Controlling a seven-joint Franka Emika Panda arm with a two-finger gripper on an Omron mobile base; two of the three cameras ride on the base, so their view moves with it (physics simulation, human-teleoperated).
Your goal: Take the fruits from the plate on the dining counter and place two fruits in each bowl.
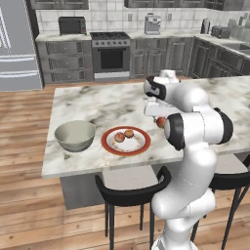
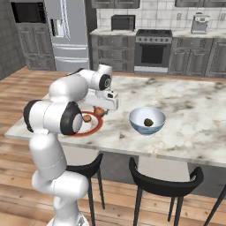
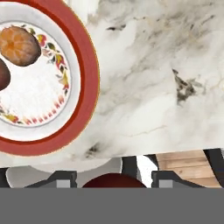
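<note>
My gripper (image 1: 159,120) is shut on a dark red fruit (image 1: 160,122), held above the dining counter (image 1: 97,102) just right of the plate (image 1: 111,146). In the hand view the fruit (image 3: 114,180) sits between the fingertips (image 3: 162,178). The red-rimmed plate (image 3: 89,65) carries an orange-brown fruit (image 3: 18,45) and a reddish one (image 3: 1,75). A grey bowl (image 1: 74,135) stands left of the plate and looks empty. In the right base view a second bowl (image 2: 137,118), right of the plate (image 2: 95,127), holds a dark green fruit (image 2: 148,122).
Black bar stools (image 1: 132,191) (image 2: 164,180) stand under the counter's near edge, which lies close below the gripper in the hand view. Marbled surface (image 2: 194,110) stretches beyond the bowls. Dark cabinets and a stove (image 1: 111,56) line the far wall.
</note>
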